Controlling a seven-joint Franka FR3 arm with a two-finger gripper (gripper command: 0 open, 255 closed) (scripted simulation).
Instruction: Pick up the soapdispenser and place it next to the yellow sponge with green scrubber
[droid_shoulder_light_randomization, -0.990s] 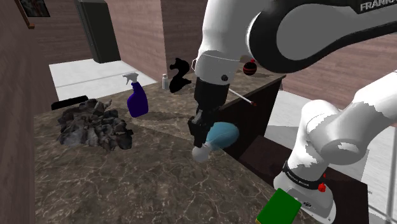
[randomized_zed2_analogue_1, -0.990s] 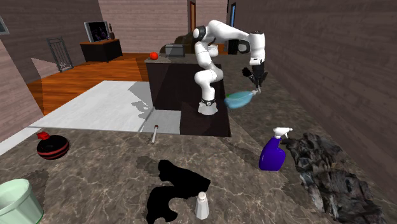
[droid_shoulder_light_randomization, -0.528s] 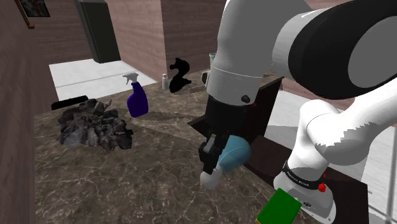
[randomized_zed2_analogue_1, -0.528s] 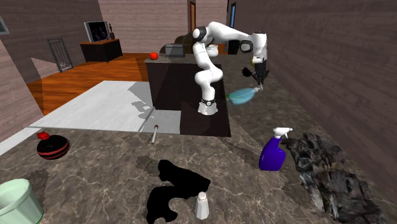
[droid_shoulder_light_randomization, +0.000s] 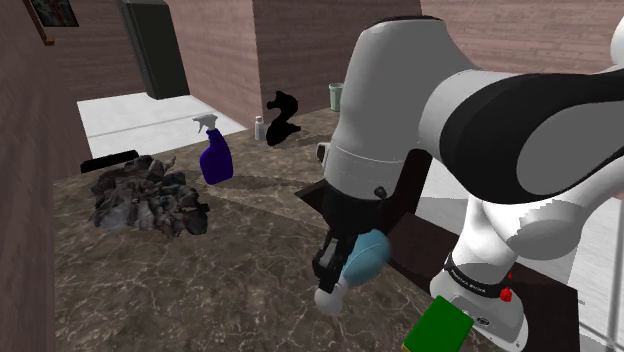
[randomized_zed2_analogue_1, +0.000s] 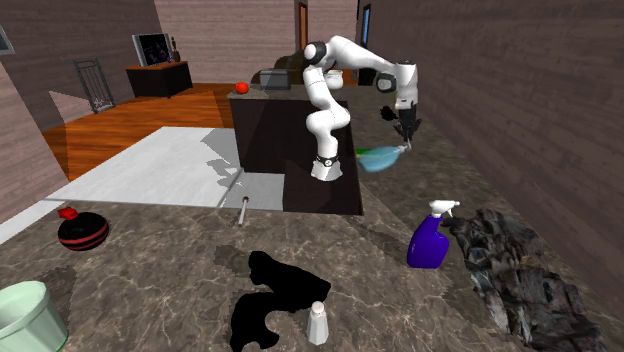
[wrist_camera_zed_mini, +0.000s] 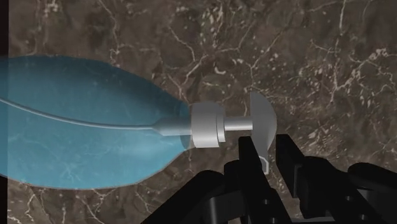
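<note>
The soap dispenser has a translucent light-blue body (droid_shoulder_light_randomization: 365, 255) and a white pump head (droid_shoulder_light_randomization: 328, 298). It hangs on its side, roughly level, above the marble countertop (droid_shoulder_light_randomization: 200, 290). My gripper (droid_shoulder_light_randomization: 330, 265) is shut on the pump head. In the wrist view the two black fingers (wrist_camera_zed_mini: 251, 156) clasp the edge of the pump head (wrist_camera_zed_mini: 261, 121), and the blue body (wrist_camera_zed_mini: 89, 140) sticks out sideways. In the second exterior view the gripper (randomized_zed2_analogue_1: 405, 128) holds the dispenser (randomized_zed2_analogue_1: 378, 157) beside the arm's base. A green block, the sponge's scrubber side (droid_shoulder_light_randomization: 440, 328), lies by the base, to the shoulder view's right of the dispenser.
A purple spray bottle (droid_shoulder_light_randomization: 215, 155) and a dark crumpled heap (droid_shoulder_light_randomization: 145, 195) sit at the shoulder view's left. A black object (droid_shoulder_light_randomization: 282, 115), a small white bottle (droid_shoulder_light_randomization: 260, 127) and a green cup (droid_shoulder_light_randomization: 336, 95) stand farther back. The dark stand (droid_shoulder_light_randomization: 400, 190) rises just behind the gripper.
The gripper has carried the dispenser down and toward the shoulder view's lower right, closer to the arm's base and the green block. Its grip on the pump head is unchanged.
</note>
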